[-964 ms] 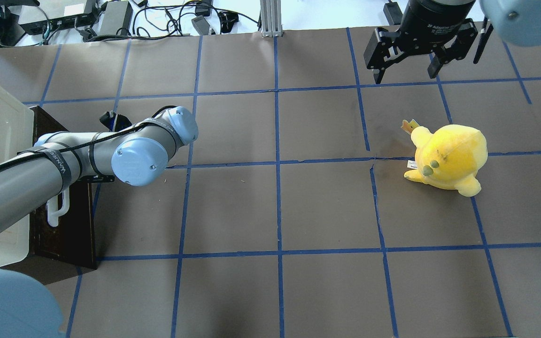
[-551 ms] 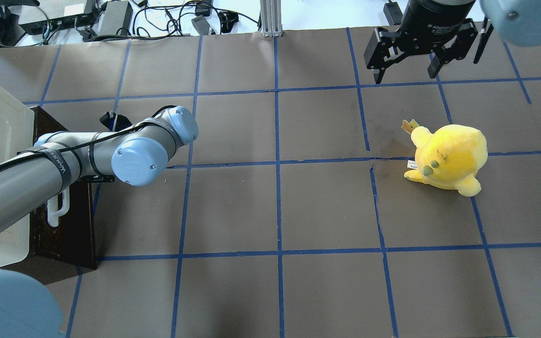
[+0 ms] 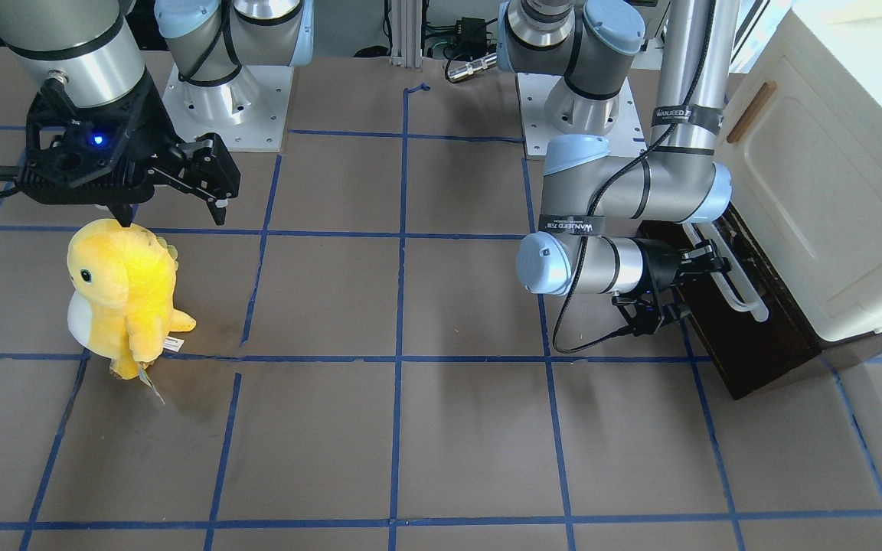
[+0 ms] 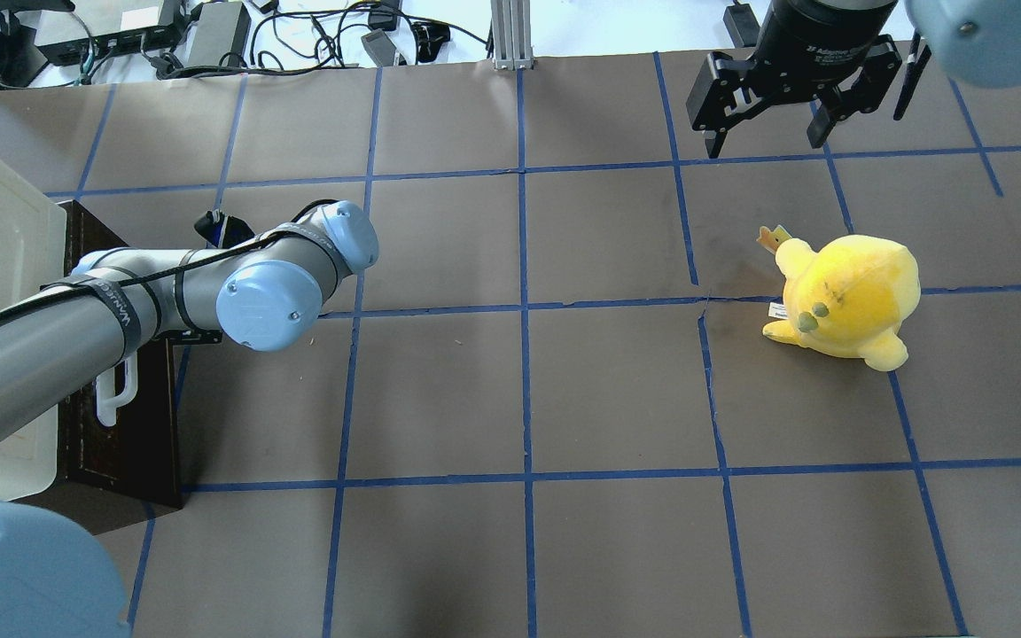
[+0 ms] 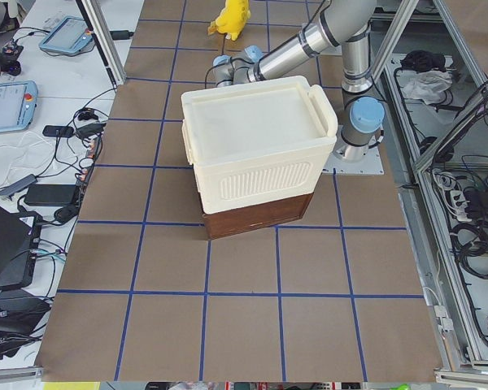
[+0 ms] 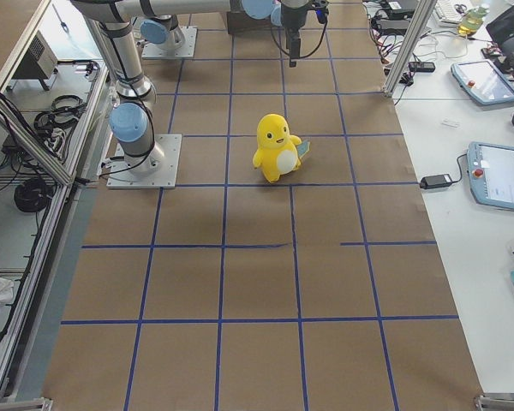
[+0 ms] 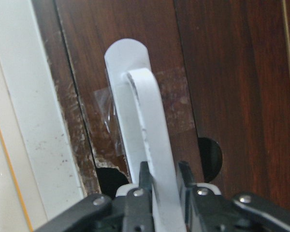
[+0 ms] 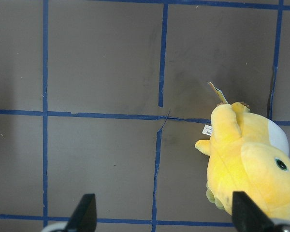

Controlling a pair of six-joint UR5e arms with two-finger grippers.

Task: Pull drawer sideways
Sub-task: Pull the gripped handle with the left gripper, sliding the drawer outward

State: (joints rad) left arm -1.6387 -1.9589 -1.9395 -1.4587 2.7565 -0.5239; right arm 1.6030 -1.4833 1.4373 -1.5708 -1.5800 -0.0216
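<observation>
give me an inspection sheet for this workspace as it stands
surface: brown table with a blue tape grid.
job's things: drawer, dark wood front, under the cream cabinet; its white bar handle is gripped.
clutter: yellow plush toy upright on the robot's right half, far from the drawer.
grippers: left gripper shut on the white bar handle; right gripper open, empty, above the table near the toy.
cables: black cable looping off the left arm.
surroundings: electronics on the bench beyond the table.

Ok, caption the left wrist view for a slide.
Left gripper clamped on the white handle of the drawer.
</observation>
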